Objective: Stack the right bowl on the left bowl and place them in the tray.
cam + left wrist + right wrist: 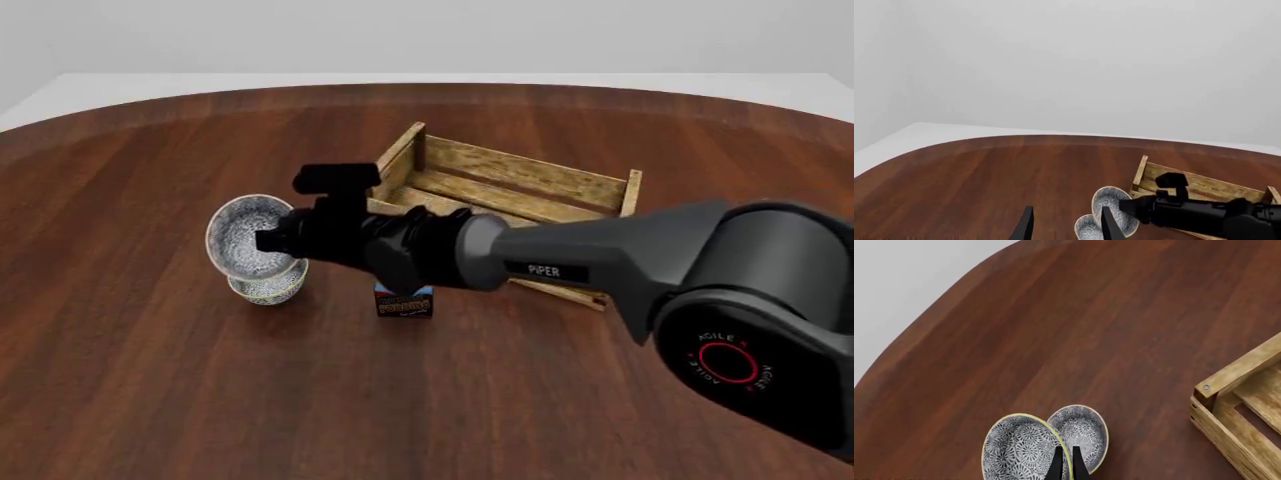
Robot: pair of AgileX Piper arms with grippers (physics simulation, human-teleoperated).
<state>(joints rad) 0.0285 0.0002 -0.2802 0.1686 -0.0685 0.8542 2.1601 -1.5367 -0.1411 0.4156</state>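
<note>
My right gripper (271, 240) is shut on the rim of the right bowl (246, 236), a white speckled bowl tipped on edge in the air. In the right wrist view its thin fingers (1058, 466) pinch the bowl's rim (1021, 447). Just under and beside it, the matching left bowl (272, 288) (1082, 431) rests on the table. The slatted wooden tray (534, 180) stands to the right of both bowls. My left gripper (1067, 227) is open and holds nothing, and past it are the held bowl (1109, 201), the lower bowl (1087, 228) and the tray (1214, 186).
A small dark pudding box (403, 301) stands on the brown wooden table (160, 400) between the bowls and the tray, under my right arm (561, 255). The right arm (1201, 215) also crosses the left wrist view in front of the tray.
</note>
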